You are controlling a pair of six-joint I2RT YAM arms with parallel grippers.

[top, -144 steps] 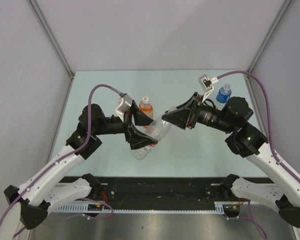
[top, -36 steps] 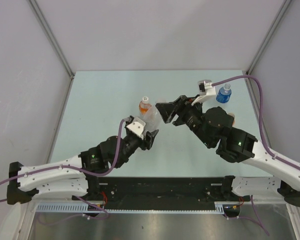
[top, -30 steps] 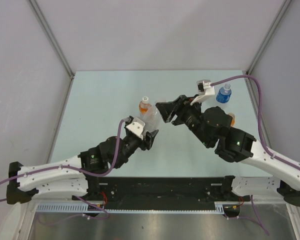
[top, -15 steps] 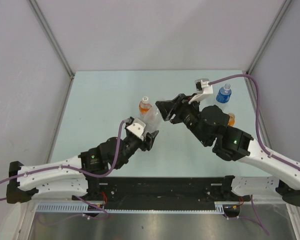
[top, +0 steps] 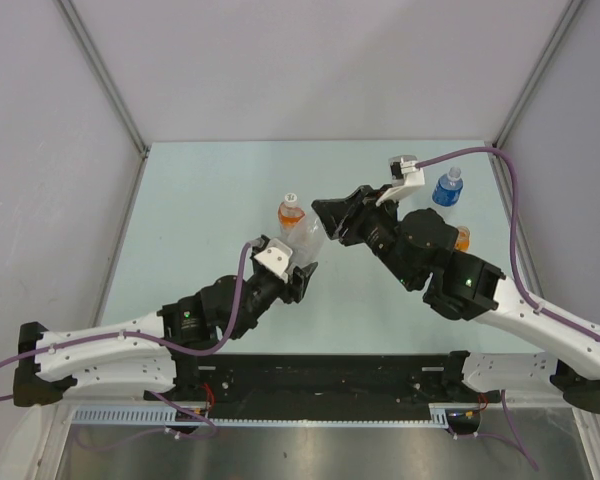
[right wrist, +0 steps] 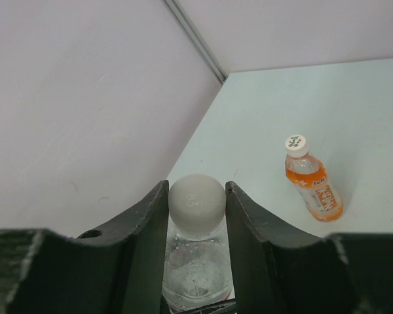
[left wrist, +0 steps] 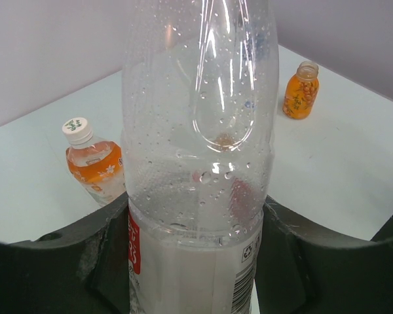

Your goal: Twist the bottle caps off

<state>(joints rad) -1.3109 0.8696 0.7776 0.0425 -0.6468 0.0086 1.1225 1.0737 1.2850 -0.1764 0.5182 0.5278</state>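
A clear bottle (left wrist: 200,131) stands upright with my left gripper (left wrist: 195,216) shut round its labelled lower body. Its white cap (right wrist: 196,203) sits between the fingers of my right gripper (right wrist: 196,195), which reach in from the side and press it on both sides. Seen from above, the right gripper (top: 327,216) covers that cap, and the left gripper (top: 298,272) holds the clear bottle (top: 306,238) from the near side. An orange-drink bottle (top: 291,214) with a white cap (top: 291,199) stands just left of them.
A blue-labelled bottle (top: 447,188) stands at the back right. A small orange bottle (left wrist: 299,91) with an open neck stands on the table right of the held bottle. Grey walls close in the table on the left, right and back.
My right gripper's fingers still hold the clear bottle's cap and the right wrist has shifted slightly. The left gripper and the bottle have also moved.
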